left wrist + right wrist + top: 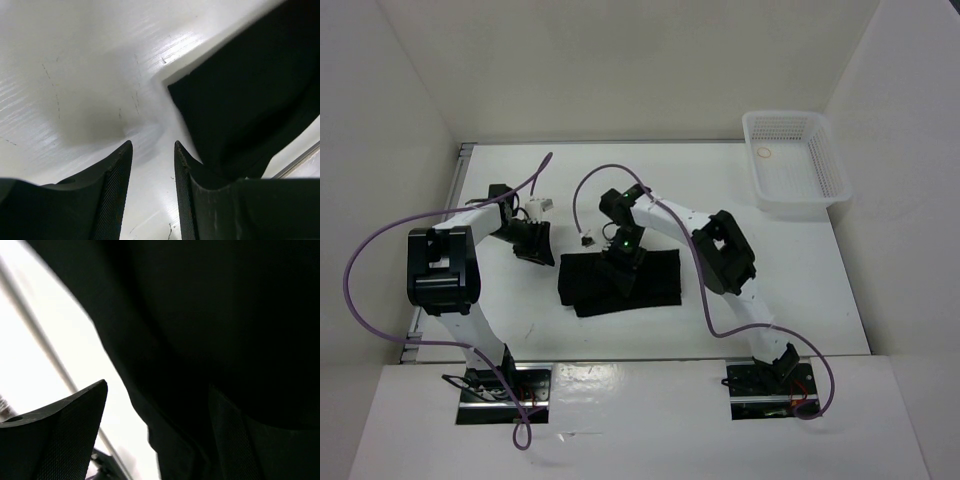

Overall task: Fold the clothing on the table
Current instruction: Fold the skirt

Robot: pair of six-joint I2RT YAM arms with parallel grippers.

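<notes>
Item one, the clothing (620, 283): a black garment lying flat on the white counter (800, 280), at the centre of the overhead view, in a rough rectangle with an uneven lower left corner.

Item two, my left fingers (534, 243): they sit just left of the garment's upper left corner. In my left wrist view the two pads stand apart with only bare, scuffed counter in the gap. They are released and hold nothing. A corner of the cloth (250, 90) fills the upper right of that frame, and its edge runs down behind the pad on the right. I cannot tell whether pad and cloth touch.

Item three, my right fingers (622, 268): they are positioned over the middle of the garment. In my right wrist view they are spread wide, with black cloth (210, 315) filling the upper right of the frame and reaching into the gap. No fold is pinched between them, so I record them as released.

Item four: a white mesh basket (825, 160) stands in the upper right of the overhead view, well apart from the garment.
</notes>
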